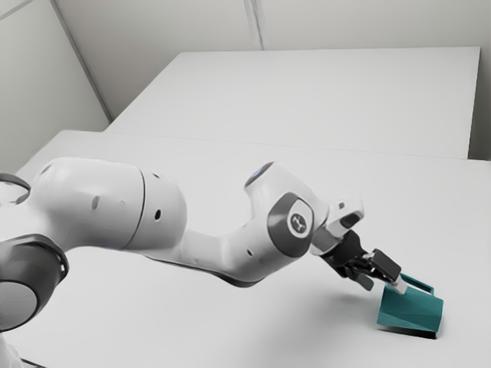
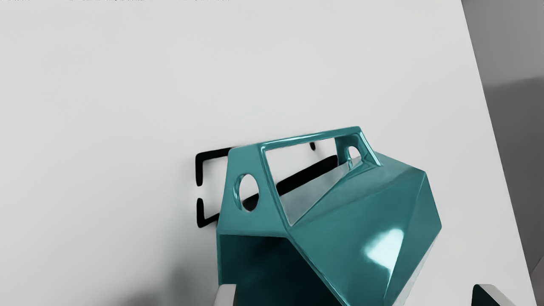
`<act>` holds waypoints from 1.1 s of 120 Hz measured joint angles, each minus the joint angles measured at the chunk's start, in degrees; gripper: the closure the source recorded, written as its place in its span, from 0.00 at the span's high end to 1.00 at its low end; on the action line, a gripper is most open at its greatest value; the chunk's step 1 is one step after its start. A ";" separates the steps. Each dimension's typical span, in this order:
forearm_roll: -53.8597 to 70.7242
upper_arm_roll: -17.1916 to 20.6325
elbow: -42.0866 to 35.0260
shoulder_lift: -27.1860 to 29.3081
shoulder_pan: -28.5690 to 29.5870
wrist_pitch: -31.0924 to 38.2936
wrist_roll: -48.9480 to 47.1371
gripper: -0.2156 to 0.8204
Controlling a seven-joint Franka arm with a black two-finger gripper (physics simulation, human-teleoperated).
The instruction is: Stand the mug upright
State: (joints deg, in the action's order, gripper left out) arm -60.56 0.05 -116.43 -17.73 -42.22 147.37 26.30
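Over toward the lower corner at the exterior view's right, the faceted teal mug [image 1: 412, 311] is lying on its side on the plain white table [image 1: 230, 326], squared-off handle [image 1: 420, 284] on top. So it's not upright as it sits. The black two-finger gripper [image 1: 383, 284] is right up at the mug's arm-facing end, one pale tip overlapping the mug near the handle. Pretty sure the step in hand is lining up on the mug, though honestly a grasp that didn't take would look much the same.

Wrist view: the dark open mouth [image 2: 272, 261] faces the gripper. The fingers [image 2: 226, 296] are spread wide, one at the edge of the mouth, the other well out past the mug's far side. Nothing's pinched. I can't tell if the near one actually touches the rim or sits just inside it.

What it needs, I reckon, is a proper squeeze on the wall or body, then a lift and a tip so the mouth ends up on top. Those slanted faces could slip, so no rushing it.
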 joint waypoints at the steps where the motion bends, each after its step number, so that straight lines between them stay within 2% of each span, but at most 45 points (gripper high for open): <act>1: 0.00 0.02 0.09 -0.12 -0.01 0.00 0.04 0.79; 37: -0.04 0.84 1.40 -1.81 -0.78 0.06 0.71 0.70; 53: -0.02 1.13 1.71 -2.09 -1.14 0.09 0.72 0.58; 69: 0.16 1.25 1.95 -2.33 -1.20 0.10 0.69 0.36; 83: 0.62 1.27 2.25 -2.30 -1.26 0.21 0.45 0.24; 110: 2.46 1.54 4.68 -1.78 -2.94 0.28 -0.38 0.09; 132: 4.86 1.56 6.12 -1.59 -4.94 0.76 -1.73 0.05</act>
State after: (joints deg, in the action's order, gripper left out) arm -55.71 1.61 -110.31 -19.32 -47.16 148.13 24.57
